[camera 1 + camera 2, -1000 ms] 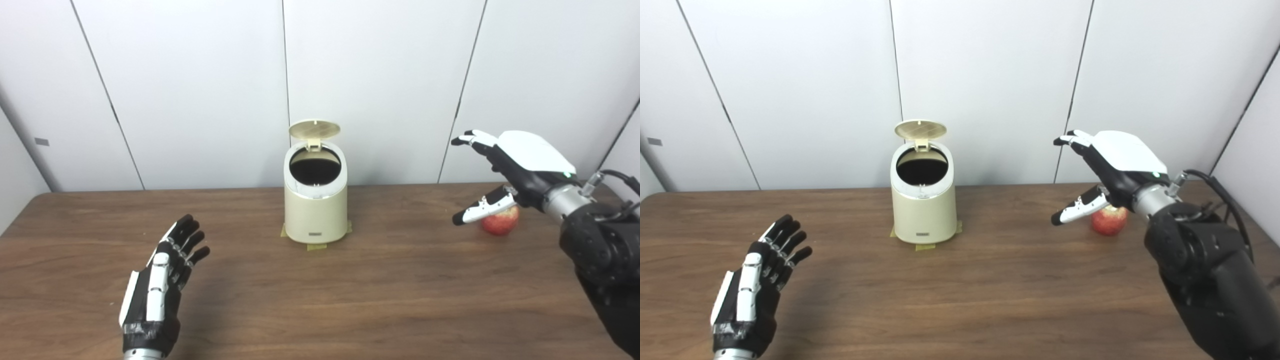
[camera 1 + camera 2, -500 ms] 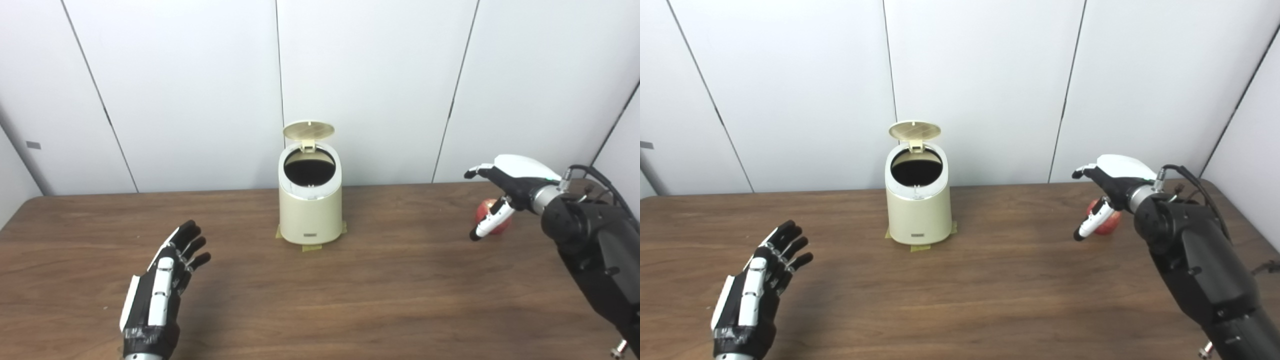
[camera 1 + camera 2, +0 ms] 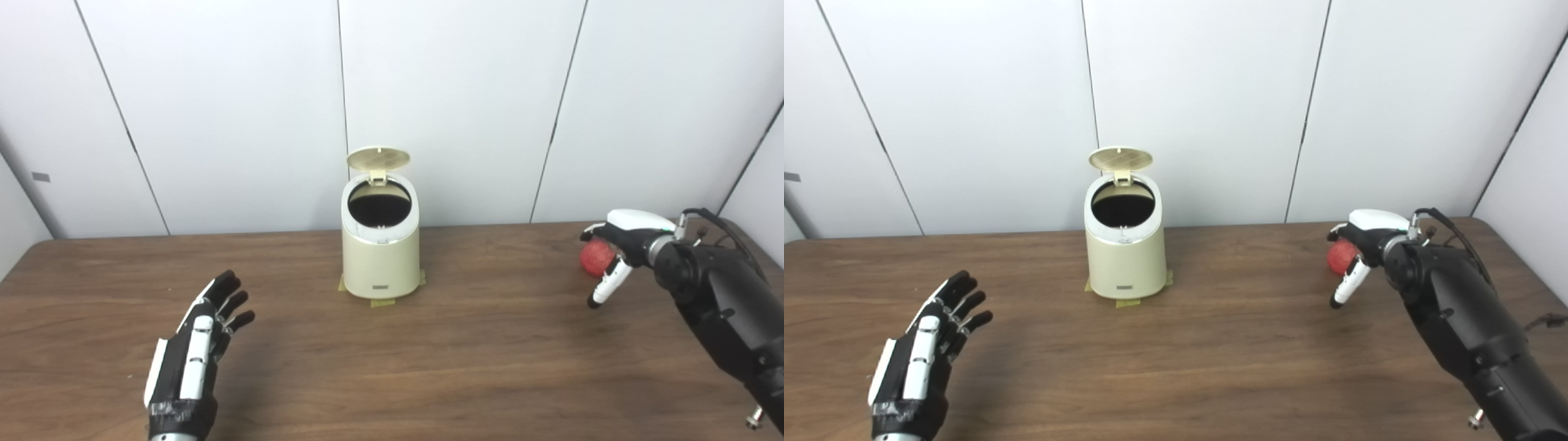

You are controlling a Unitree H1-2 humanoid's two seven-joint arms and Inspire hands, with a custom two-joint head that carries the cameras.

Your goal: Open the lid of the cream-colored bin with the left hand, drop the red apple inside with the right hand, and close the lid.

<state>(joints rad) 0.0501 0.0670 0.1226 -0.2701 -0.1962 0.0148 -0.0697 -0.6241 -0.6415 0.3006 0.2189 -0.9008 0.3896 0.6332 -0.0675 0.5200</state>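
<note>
- Your cream bin (image 3: 381, 257) stands mid-bench toward the far edge, lid (image 3: 378, 158) up.
- Right robot hand (image 3: 618, 245) cups the red apple (image 3: 595, 257) near the right edge, fingers apart, not clamped.
- Left robot hand (image 3: 196, 349) hovers spread, empty.

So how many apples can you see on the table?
1. The red apple sits on the table at the far right, partly covered by the right hand. The open bin looks dark inside, so anything in there is hidden.
</note>
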